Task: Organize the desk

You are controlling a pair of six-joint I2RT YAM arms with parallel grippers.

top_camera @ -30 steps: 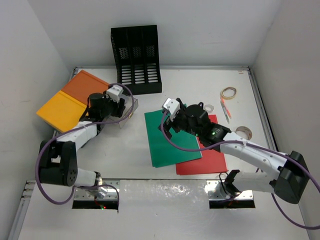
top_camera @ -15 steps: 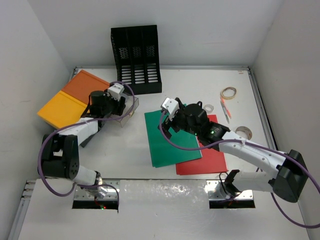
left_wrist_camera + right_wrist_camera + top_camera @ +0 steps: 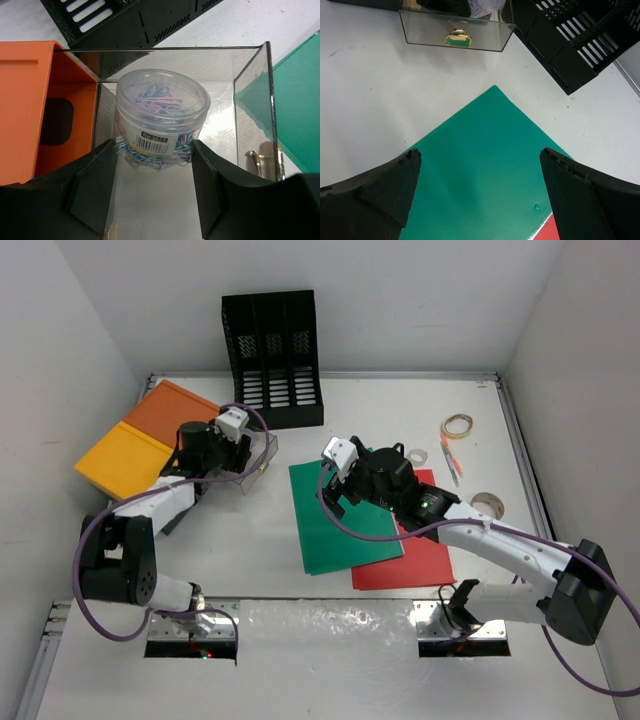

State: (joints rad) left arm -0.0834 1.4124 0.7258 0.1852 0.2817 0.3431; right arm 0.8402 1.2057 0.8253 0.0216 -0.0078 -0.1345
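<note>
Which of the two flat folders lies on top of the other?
The green folder lies on top; the red folder shows only partly, sticking out from under its right side.

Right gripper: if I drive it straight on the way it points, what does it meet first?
Most likely the clear box or the left gripper at it: the open right gripper points more level than down, out over the flat green folder. How far above it sits is hard to judge.
</note>
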